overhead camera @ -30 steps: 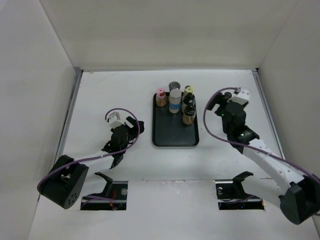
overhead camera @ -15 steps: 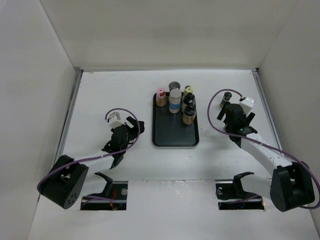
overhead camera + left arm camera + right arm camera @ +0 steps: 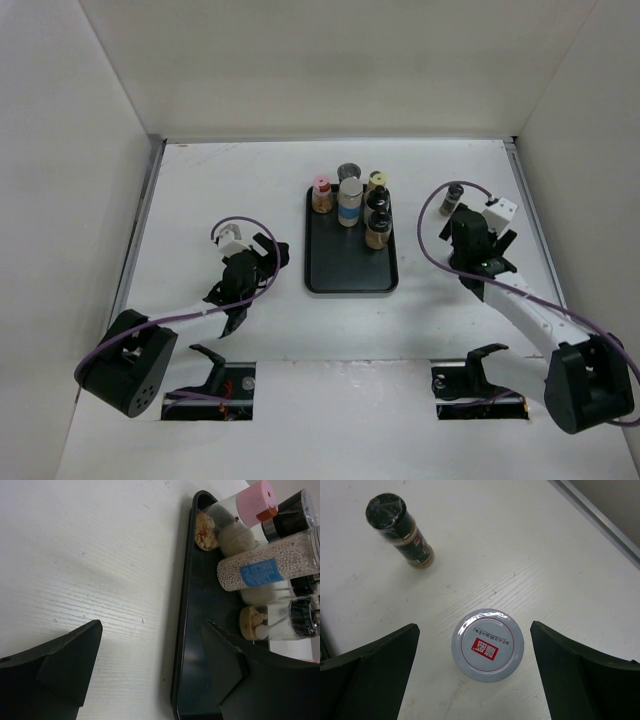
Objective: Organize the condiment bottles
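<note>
The grey-lidded bottle (image 3: pixel 487 645) stands upright on the bench (image 3: pixel 520 555) at lower centre of the right wrist view, between the wide-spread, empty fingers of the right hand (image 3: pixel 473 630). It looks light, rigid and smooth, and is probably best pinched across the body under the lid. A dark-lidded bottle (image 3: pixel 400 530) stands apart at upper left, likely clear of the grasp. The left hand (image 3: pixel 151 630), partly spread and empty, hangs beside the black tray (image 3: pixel 182 630).

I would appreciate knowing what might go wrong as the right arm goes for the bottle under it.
The open right end effector sits above the white-lidded bottle; a finger might clip the lid and tip it. The black-lidded bottle stands nearby, toward the back of the table, and might get knocked.
</note>
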Robot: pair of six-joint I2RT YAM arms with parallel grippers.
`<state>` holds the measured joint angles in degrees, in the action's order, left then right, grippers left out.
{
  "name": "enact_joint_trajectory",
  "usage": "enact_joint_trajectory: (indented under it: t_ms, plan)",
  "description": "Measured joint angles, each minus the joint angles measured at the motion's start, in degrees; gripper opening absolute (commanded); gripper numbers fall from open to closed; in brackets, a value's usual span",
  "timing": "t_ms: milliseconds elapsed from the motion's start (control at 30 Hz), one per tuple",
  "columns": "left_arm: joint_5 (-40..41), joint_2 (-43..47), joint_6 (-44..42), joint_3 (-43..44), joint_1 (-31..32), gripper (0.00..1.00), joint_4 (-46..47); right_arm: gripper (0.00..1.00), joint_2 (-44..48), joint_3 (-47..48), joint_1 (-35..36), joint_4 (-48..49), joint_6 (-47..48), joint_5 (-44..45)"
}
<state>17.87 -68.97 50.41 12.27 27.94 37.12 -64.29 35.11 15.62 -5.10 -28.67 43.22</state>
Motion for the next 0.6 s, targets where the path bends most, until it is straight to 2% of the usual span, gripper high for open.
enact_joint_trajectory:
  t_ms: [167,333,500,600]
  plan:
    - [-0.1,-0.2,0.0,0.0,0.0,0.79,0.0,1.0,2.9,-1.3,-0.6,-0.1,-0.3,0.5]
    - [-0.1,-0.2,0.0,0.0,0.1,0.79,0.0,0.97,-3.0,-1.3,-1.4,-0.1,-1.5,-0.7]
    - [-0.2,-0.2,0.2,0.0,0.1,0.79,0.0,0.73,-8.1,-1.3,-1.4,0.5,-2.3,-2.2]
    - [-0.2,-0.3,0.2,0.0,0.1,0.79,0.0,0.64,-9.0,-1.3,-1.4,1.4,-2.3,-2.1]
